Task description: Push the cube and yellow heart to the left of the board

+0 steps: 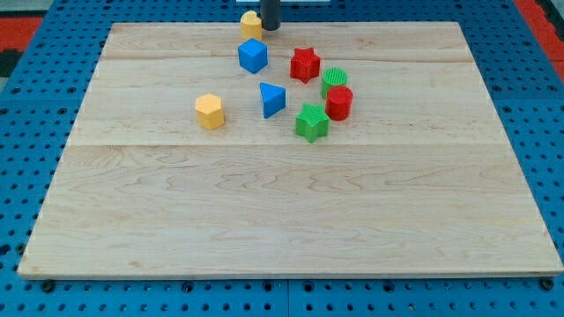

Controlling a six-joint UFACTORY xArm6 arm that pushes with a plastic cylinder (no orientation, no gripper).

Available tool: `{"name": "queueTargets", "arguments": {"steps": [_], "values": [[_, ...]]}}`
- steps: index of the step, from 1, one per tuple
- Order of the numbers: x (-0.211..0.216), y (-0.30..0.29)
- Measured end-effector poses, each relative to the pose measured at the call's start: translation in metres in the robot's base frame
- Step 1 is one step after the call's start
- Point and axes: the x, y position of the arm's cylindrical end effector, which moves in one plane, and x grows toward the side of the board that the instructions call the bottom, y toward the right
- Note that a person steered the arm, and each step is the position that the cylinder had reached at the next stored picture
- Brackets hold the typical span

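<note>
My tip [270, 27] sits at the top centre of the frame, at the board's [282, 229] far edge, touching the right side of the yellow heart [251, 24]. It is a bare rod, so it holds nothing and only pushes. The blue cube [252, 55] lies just below the heart, slightly nearer the frame's middle. I judge the heart push is in hand: I should keep the tip centred behind its right flank and slide straight toward the frame's left, so it does not spin off. The yellow hexagonal block [210, 112] stands lower left, clear of that line.
</note>
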Motion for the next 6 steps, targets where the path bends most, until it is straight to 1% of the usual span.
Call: {"name": "queueTargets", "arguments": {"steps": [1,2,3,4,5,6], "values": [[0.033,0.002],[0.054,0.020],[0.070,-0.009],[0.054,0.014],[0.000,0.047],[-0.004,-0.004]]}}
